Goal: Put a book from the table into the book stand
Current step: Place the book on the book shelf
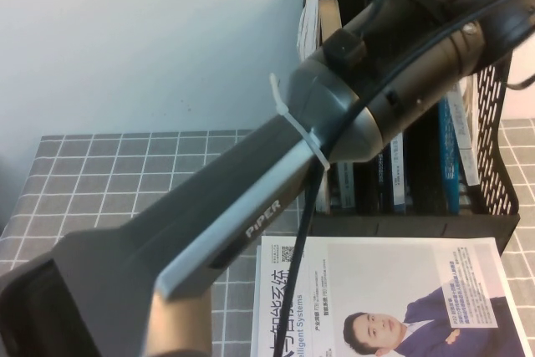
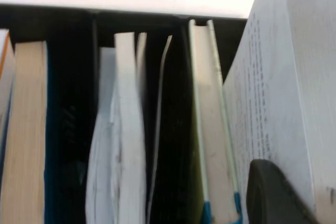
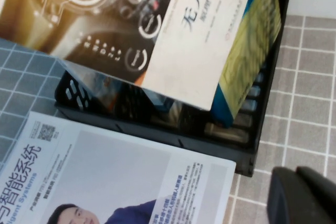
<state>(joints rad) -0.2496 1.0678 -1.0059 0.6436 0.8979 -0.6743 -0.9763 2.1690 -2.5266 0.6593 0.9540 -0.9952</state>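
The left gripper [image 2: 273,192] holds the book [image 3: 157,19] above the stand [image 1: 501,198], fingers apparently clamped on its edge. A crowded slot could catch its corner and twist it loose. The right gripper [image 3: 304,195] hovers over the surface [image 3: 310,77]; its fingers are closed.

Gridded table [image 1: 100,173]: book stand [image 1: 501,215], man-cover book [image 1: 393,290].

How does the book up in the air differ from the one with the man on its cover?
The book hangs tilted over the book stand in the left gripper; the white book lies flat on the table. The book's cover shows dark circular graphics; the white book's, a suited man. Both bear Chinese titles. The right gripper hovers over the table nearby.
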